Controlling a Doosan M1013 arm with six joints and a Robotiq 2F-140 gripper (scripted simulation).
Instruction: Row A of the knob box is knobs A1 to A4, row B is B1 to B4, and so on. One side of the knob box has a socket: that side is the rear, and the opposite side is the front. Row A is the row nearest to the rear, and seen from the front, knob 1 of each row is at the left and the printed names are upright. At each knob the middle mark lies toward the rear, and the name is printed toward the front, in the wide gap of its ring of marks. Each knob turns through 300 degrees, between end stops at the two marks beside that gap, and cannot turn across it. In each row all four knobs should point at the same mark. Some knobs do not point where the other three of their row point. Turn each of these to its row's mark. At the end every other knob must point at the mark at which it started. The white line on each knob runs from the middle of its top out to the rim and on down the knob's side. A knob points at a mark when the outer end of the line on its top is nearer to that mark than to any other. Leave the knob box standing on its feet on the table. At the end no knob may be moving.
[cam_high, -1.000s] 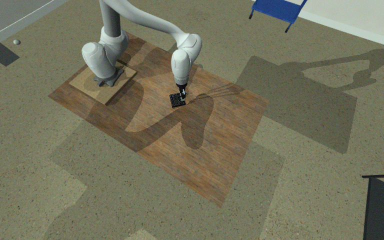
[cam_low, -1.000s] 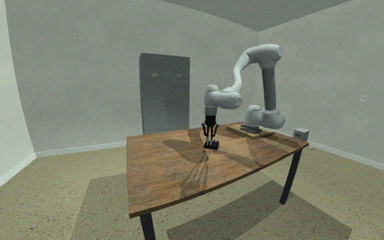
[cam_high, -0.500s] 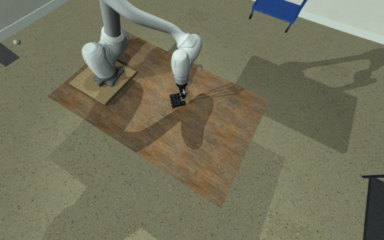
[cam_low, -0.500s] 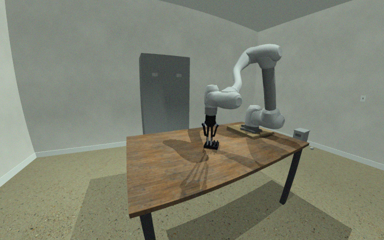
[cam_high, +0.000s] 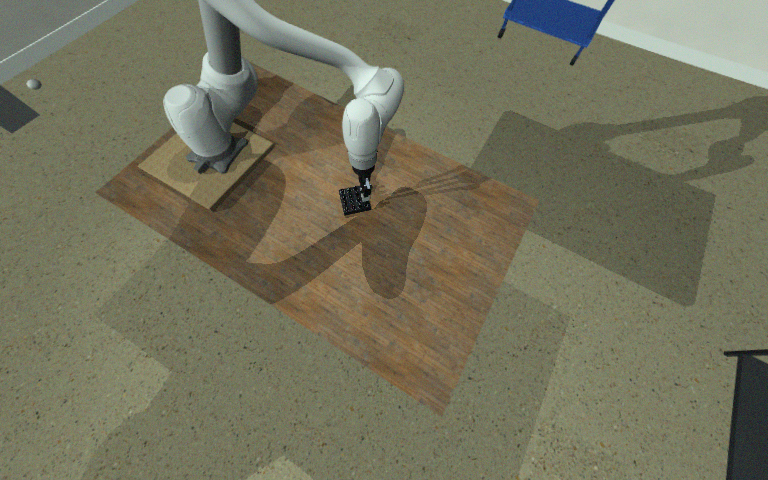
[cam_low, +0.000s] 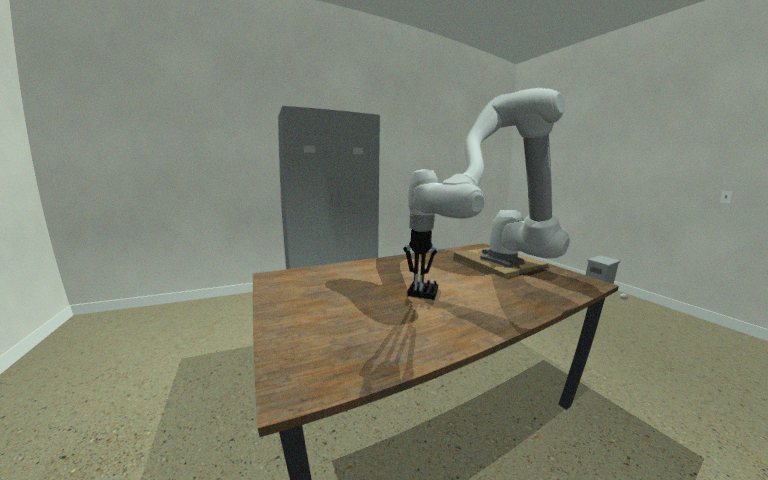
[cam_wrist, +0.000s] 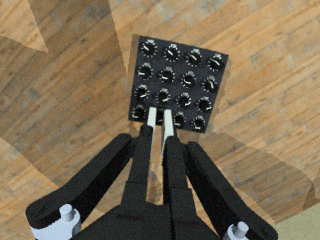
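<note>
Under the claw (cam_wrist: 160, 119): knob box (cam_wrist: 200, 74), small and black, standing flat on the wooden counter (cam_high: 441, 294).

- Claw points straight down. Fingers are drawn nearly together, closed on one knob (cam_wrist: 160, 111) in the box row nearest the claw body. It is second from the left as the wrist view shows it. The knob is mostly hidden by the fingertips; its white line cannot be read.
- The rest of the box stretches away beyond the tips, three more rows of four knobs. Names and marks are too small to read.
- Box edges sit skewed to the counter's planks. The near edge lies just below the fingertips.
- Neighbouring knobs stand close on either side of the claw, so room is tight there.
- Bare wood rings the box on every side, and all counter edges are well away.
- Arm's pale base plate (cam_high: 164, 164) lies far behind the claw, near a counter corner.
</note>
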